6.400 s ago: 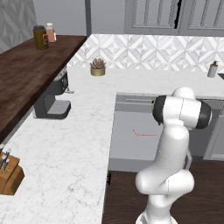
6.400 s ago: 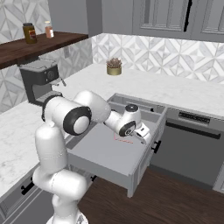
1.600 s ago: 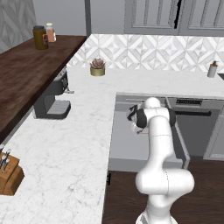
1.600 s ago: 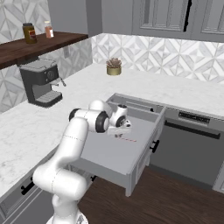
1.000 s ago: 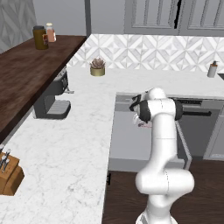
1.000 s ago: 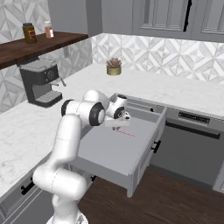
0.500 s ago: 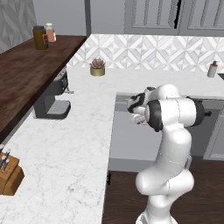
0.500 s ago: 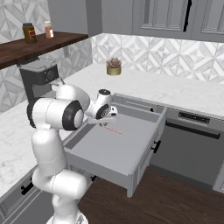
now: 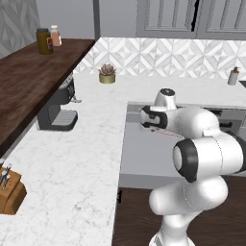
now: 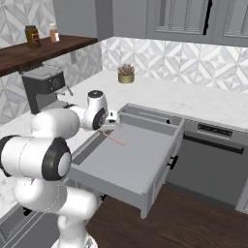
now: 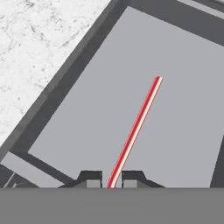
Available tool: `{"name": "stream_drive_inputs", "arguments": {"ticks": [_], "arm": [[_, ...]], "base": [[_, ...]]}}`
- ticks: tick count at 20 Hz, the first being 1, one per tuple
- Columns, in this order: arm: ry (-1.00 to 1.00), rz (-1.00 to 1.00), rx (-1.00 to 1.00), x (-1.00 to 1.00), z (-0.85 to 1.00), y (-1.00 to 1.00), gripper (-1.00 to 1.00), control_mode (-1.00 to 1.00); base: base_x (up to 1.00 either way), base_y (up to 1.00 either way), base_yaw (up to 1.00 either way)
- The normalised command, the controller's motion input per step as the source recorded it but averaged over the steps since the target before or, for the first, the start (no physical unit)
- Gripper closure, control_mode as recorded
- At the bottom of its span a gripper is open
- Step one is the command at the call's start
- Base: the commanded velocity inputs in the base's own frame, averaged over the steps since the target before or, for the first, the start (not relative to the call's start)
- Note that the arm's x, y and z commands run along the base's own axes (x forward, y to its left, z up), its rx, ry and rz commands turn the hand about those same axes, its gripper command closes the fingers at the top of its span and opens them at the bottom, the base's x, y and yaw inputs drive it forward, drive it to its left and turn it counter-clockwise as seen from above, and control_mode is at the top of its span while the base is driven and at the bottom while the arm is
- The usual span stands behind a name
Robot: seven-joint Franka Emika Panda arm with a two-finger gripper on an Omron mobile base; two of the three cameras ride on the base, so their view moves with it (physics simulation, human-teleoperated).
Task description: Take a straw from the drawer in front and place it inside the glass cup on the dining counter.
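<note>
Fingertips [image 11: 90, 177] of the one gripper [image 11: 111, 180] pinch one red and white straw [image 11: 136, 127], which sticks out toward one o'clock in the hand view. Under it lies the plain grey floor of the one open drawer [image 10: 127, 160]. From the right base view the straw is held up over the drawer's back left part. At three o'clock from the drawer stands a dark dishwasher [image 10: 213, 162]. Farther back on the white counter [image 9: 81, 158] sit one coffee machine [image 9: 58, 106] and one small plant [image 9: 107, 74]. Two jars [image 9: 48, 40] stand on the brown shelf. The robot's arm hides part of the drawer.
</note>
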Motion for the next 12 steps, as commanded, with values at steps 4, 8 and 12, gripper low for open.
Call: {"name": "stream_drive_inputs", "arguments": {"ticks": [4, 8, 12], "arm": [[0.07, -0.16, 0.00, -0.38, 0.98, 0.00, 1.00, -1.00], [0.06, -0.14, 0.04, -0.50, 0.69, 0.00, 1.00, -1.00], [0.01, -0.10, 0.05, -0.64, 0.30, 0.00, 1.00, -1.00]], "base": [[0.00, 0.00, 0.00], [0.00, 0.00, 0.00], [0.00, 0.00, 0.00]]}}
